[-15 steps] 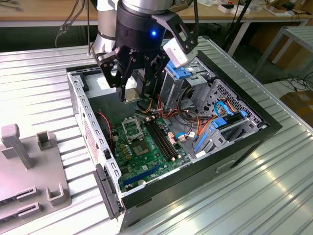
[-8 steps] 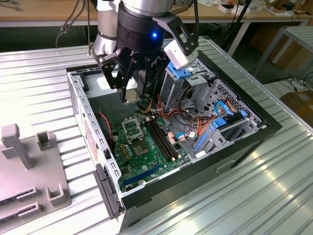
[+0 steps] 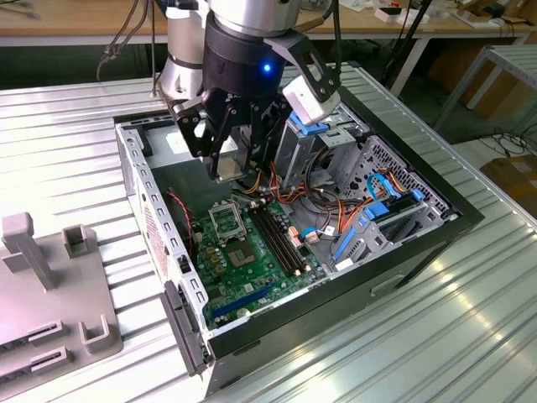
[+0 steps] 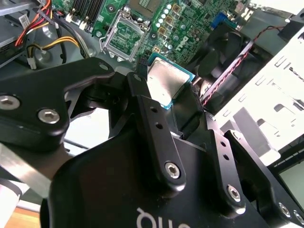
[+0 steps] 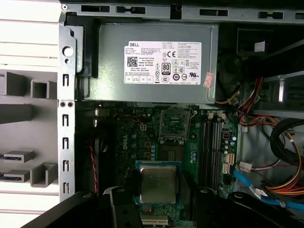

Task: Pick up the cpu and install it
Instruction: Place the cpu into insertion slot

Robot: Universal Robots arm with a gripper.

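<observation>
Setting: ribbed metal table point(image 3: 75, 126) with workbenches behind; on it lies an open desktop computer case point(image 3: 141, 193), its side panel off.
Gripper: the black two-finger gripper point(image 3: 233, 170) point(image 4: 166, 97) point(image 5: 159, 202) hangs over the open case, its fingers point(image 4: 142, 102) drawn in narrow and pinching a chip by two opposite edges.
Cpu: the cpu point(image 4: 165, 81) point(image 5: 158, 183) sits clamped between the fingertips with its silver-grey metal face toward both wrist cameras, held above the board and not touching it.
Below the gripper: green motherboard point(image 3: 252, 269) point(image 5: 142, 142) on the case floor.
Socket: metal-framed CPU socket point(image 3: 225, 220) point(image 4: 122, 37) point(image 5: 175, 124), under and just beyond the fingertips, apart from the cpu, its contact field showing.
Beside the socket: memory slots point(image 5: 211, 142).
Farther in the case: grey power supply box point(image 5: 156, 92) with a white label, past the socket from the gripper; red, orange and yellow wires point(image 5: 285, 161) and blue cables point(image 3: 382, 189) to one side.
Outside the case: grey fixture plate point(image 3: 50, 285) with upright blocks, well apart from the gripper.
</observation>
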